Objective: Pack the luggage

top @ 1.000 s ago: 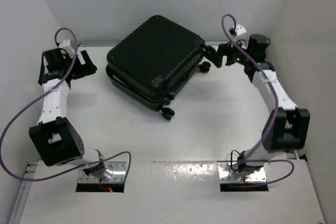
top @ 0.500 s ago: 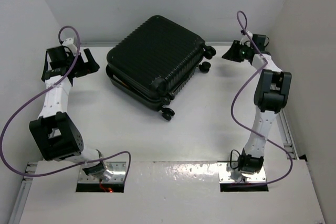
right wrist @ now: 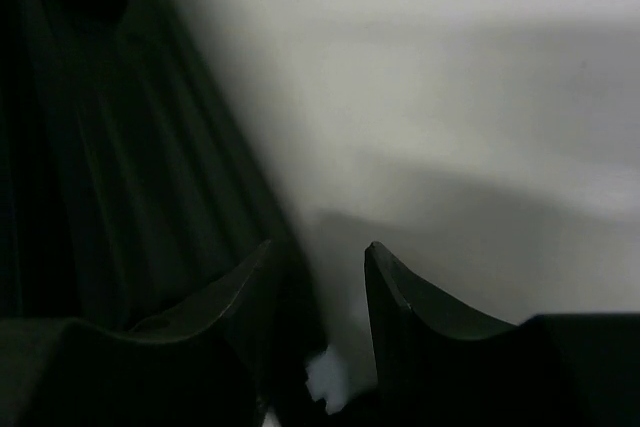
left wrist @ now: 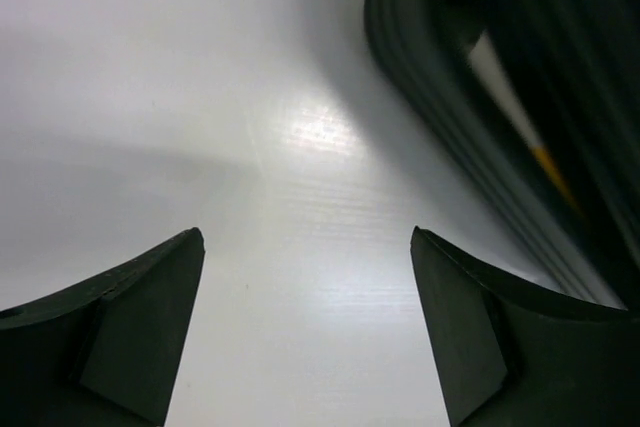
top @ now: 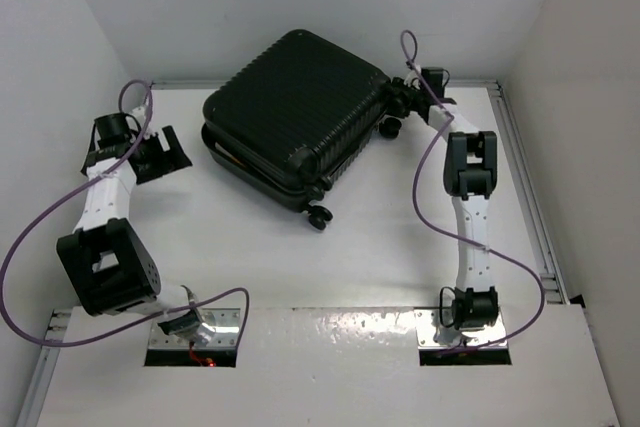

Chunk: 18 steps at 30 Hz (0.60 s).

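Left gripper (top: 163,152): fingers wide apart, holding nothing. It is raised over the table (top: 400,237), left of the suitcase and apart from it.
Suitcase (top: 295,97): lies flat at the far middle of the table, turned at an angle, shells nearly together. A pale strip with a yellow patch shows in the seam on its left side; what it is cannot be told.
Right gripper (top: 405,95): at the far right corner of the suitcase, beside a wheel (top: 391,128). Fingers set narrow, nothing between them. One finger is just beside the shell; contact cannot be told.
Risk, left side: a push on one shell alone would likely slide or spin the suitcase on the smooth table instead of closing it.
Risk, seam: the pale item could be pinched and keep the shells apart.
Risk, right side: the narrow fingers could snag on the wheel or skid off the ribbed shell.
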Each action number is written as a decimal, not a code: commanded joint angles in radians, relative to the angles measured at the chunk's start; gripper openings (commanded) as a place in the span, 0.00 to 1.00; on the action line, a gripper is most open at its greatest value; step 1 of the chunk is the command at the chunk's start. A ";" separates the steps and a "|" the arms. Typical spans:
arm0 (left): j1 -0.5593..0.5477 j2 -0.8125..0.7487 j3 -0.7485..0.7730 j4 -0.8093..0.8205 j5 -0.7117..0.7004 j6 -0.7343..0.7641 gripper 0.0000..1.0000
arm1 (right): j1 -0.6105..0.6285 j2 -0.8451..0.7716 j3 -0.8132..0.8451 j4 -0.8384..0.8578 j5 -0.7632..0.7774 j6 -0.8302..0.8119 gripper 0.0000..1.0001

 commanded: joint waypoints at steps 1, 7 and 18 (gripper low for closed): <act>-0.023 -0.031 -0.045 -0.049 -0.056 -0.013 0.89 | 0.043 -0.001 -0.013 0.046 -0.046 0.010 0.42; -0.093 0.110 -0.068 0.104 -0.068 -0.096 0.89 | 0.091 -0.011 -0.097 -0.018 -0.136 0.032 0.38; -0.230 0.649 0.408 0.285 0.107 -0.153 0.89 | 0.160 -0.372 -0.706 0.015 -0.337 -0.119 0.30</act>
